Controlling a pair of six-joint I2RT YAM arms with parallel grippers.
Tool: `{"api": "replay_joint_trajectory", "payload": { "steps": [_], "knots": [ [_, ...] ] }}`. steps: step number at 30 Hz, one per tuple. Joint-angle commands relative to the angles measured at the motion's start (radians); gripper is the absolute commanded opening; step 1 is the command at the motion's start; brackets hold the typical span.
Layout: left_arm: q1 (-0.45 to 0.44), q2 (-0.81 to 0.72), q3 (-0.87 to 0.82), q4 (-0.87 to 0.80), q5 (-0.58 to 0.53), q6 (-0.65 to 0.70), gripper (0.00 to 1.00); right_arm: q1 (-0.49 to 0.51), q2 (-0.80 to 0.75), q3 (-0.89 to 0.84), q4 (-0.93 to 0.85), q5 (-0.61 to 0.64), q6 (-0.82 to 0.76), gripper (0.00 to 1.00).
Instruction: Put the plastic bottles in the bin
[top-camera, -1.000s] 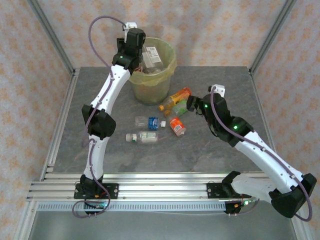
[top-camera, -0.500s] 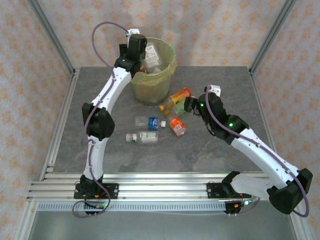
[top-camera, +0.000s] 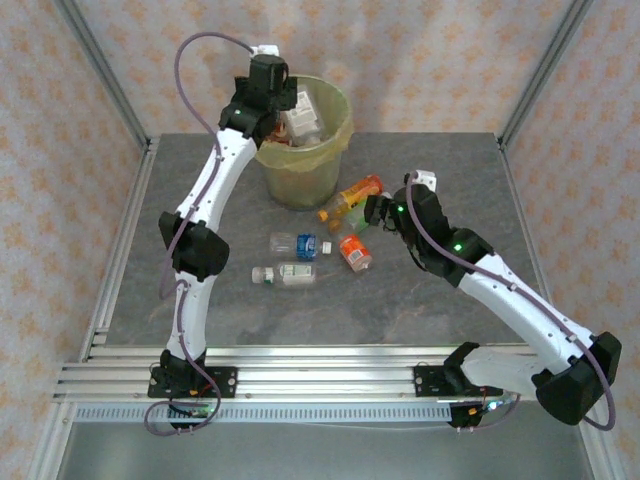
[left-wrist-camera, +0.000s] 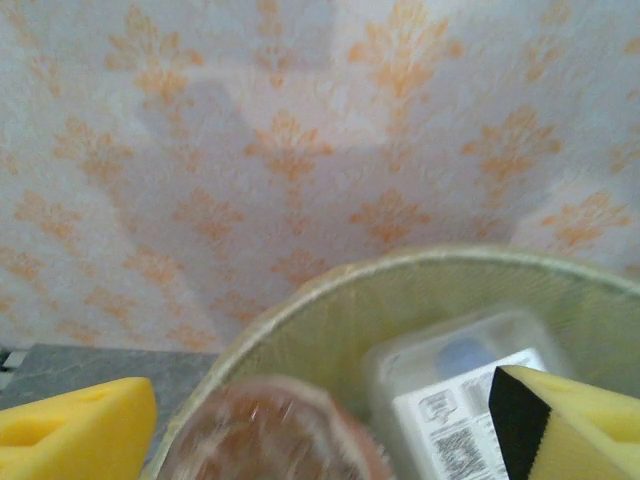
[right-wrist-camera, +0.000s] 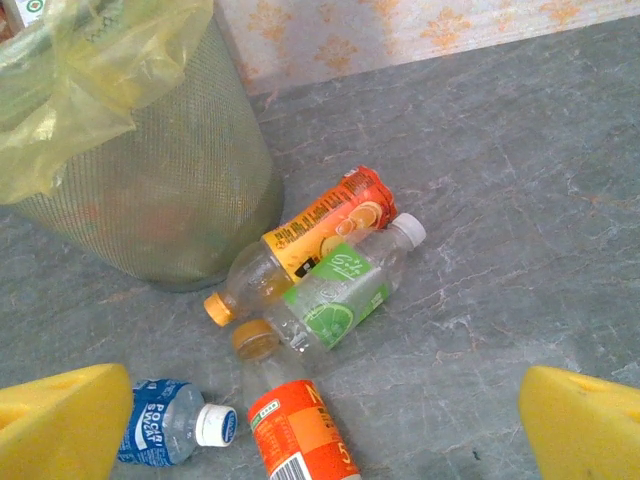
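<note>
Plastic bottles (right-wrist-camera: 335, 290) lie beside the bin (right-wrist-camera: 150, 180), so I hang my right claw (right-wrist-camera: 320, 420) wide above them; my left claw (left-wrist-camera: 320, 428) gapes over the bin, one bottle (left-wrist-camera: 262, 440) loose between.

In the left wrist view a clear round plastic bottle (left-wrist-camera: 268, 435) is blurry and cut off at the bottom edge. In the right wrist view the round pale yellow-green bin (right-wrist-camera: 150, 200) runs off the top and left edges. A yellow foam pad (right-wrist-camera: 60, 420) hides part of the small blue-label bottle (right-wrist-camera: 165, 435). The orange-label bottle (right-wrist-camera: 300, 435) is cut off at the bottom.
</note>
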Motion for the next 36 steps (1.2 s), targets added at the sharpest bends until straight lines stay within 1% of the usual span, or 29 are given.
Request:
{"api": "replay_joint_trajectory", "payload": {
  "steps": [1,2,4,6,7,10,11,13,18,23,27,31,33,36],
  "knots": [
    [0.009,-0.048,0.041,-0.04,0.044,-0.033,0.88,0.004,0.002,0.015,0.01,-0.003,0.003,0.99],
    [0.011,-0.049,0.041,-0.041,0.033,-0.042,0.85,0.004,0.003,0.015,0.011,-0.002,0.003,0.99],
    [0.018,-0.05,0.041,-0.046,0.004,-0.062,0.75,0.004,0.003,0.017,0.01,-0.002,0.004,0.99],
    [0.031,-0.047,0.042,-0.064,-0.012,-0.094,0.63,0.004,0.003,0.017,0.009,0.0,0.003,0.99],
    [0.039,-0.044,0.041,-0.078,-0.015,-0.113,0.59,0.004,0.002,0.019,0.007,0.0,0.002,0.99],
    [0.06,-0.039,0.036,-0.134,-0.004,-0.177,0.42,0.004,0.001,0.018,0.005,0.002,0.004,0.99],
    [0.063,-0.039,0.027,-0.148,0.0,-0.191,0.38,0.004,0.0,0.017,0.004,0.003,0.005,0.99],
    [0.062,-0.048,-0.012,-0.155,0.006,-0.207,0.34,0.004,0.001,0.017,0.005,0.003,0.006,0.99],
    [0.062,-0.101,-0.156,-0.086,0.043,-0.232,0.35,0.004,0.005,0.02,-0.001,0.001,0.007,0.99],
    [0.062,-0.125,-0.168,-0.117,0.049,-0.223,0.38,0.004,0.016,0.034,-0.054,0.009,0.023,0.99],
    [0.063,-0.189,-0.208,-0.124,0.034,-0.225,0.41,0.004,0.026,0.044,-0.106,0.005,0.038,0.99],
    [0.062,-0.28,-0.236,-0.144,0.018,-0.246,0.49,0.004,0.074,0.077,-0.218,0.003,0.034,0.99],
    [0.062,-0.327,-0.253,-0.156,0.016,-0.26,0.55,0.004,0.129,0.093,-0.268,-0.024,0.013,0.99],
    [0.063,-0.423,-0.315,-0.171,0.013,-0.293,0.66,0.004,0.232,0.134,-0.343,-0.091,-0.034,0.99]
  ]
}}
